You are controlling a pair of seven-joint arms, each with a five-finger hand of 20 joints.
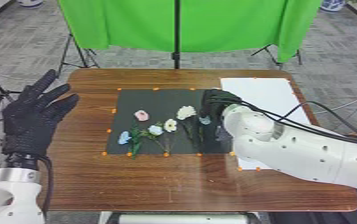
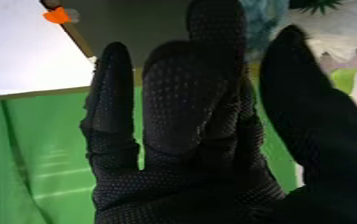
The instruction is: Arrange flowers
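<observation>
Right hand (image 1: 217,101): you are holding it over the mat's right side, fingers curled, thumb apart; whether it is touching a flower, you cannot tell.
Left hand (image 1: 34,120): you are holding it by the table's left edge, fingers straight and spread, gripping nothing, well apart from the flowers.
Flowers: pink (image 1: 142,115), pale blue (image 1: 125,137) and white (image 1: 186,112) ones are lying on the black mat (image 1: 157,100); a blue one (image 1: 205,120) is sitting just beside your right hand.
White sheet (image 1: 259,92): it is bordering your right side.
Table (image 1: 81,175): brown wood is running between mat and near edge, giving you room.
</observation>
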